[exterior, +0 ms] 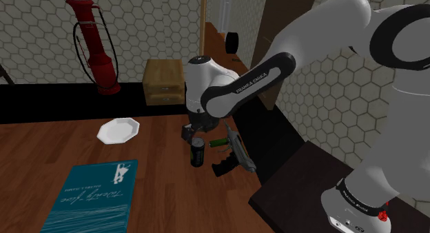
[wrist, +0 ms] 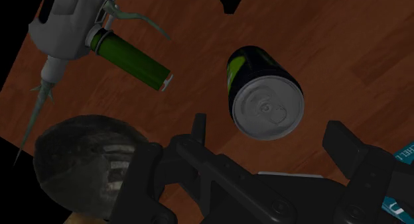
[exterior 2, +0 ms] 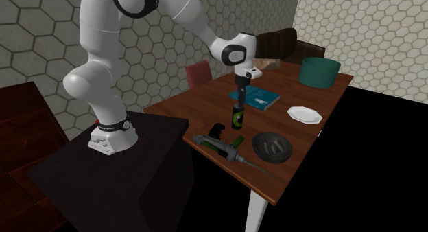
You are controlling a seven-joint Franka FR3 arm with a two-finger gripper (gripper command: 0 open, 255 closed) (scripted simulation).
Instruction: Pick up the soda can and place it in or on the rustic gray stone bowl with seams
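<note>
you see the all-black two-finger gripper (exterior: 196, 134) hanging straight down over the brown wood-grain table (exterior: 158, 163), directly above the upright soda can (exterior: 198, 154), a dark cylinder with green markings and a silver lid. its fingers (wrist: 344, 142) stand wide apart. in the wrist view the can's lid sits between the two fingertips, with a gap showing on each side, so nothing is clasped. from the second exterior view the fingertips are level with the top of the can or just above it, and you cannot tell which.

the can stands near the middle of the table. the rough, mottled dark grey bowl (exterior 2: 273, 147) rests near it, toward the table edge at the second exterior view's lower right, apart from the can.

beside can and bowl lies a grey pistol-shaped tool with a long thin nozzle (exterior 2: 221, 145), and a green cylinder (wrist: 129, 56) lies touching its body.

also on the table:
- a flat teal book with white lettering (exterior: 93, 196)
- a white scalloped plate (exterior: 118, 130)
- a teal round tub (exterior 2: 319, 71) at the far corner

off the table, in the shoulder view, a small wooden drawer box (exterior: 164, 82) and a red golf bag (exterior: 96, 49) stand by the hexagon-tiled wall.
</note>
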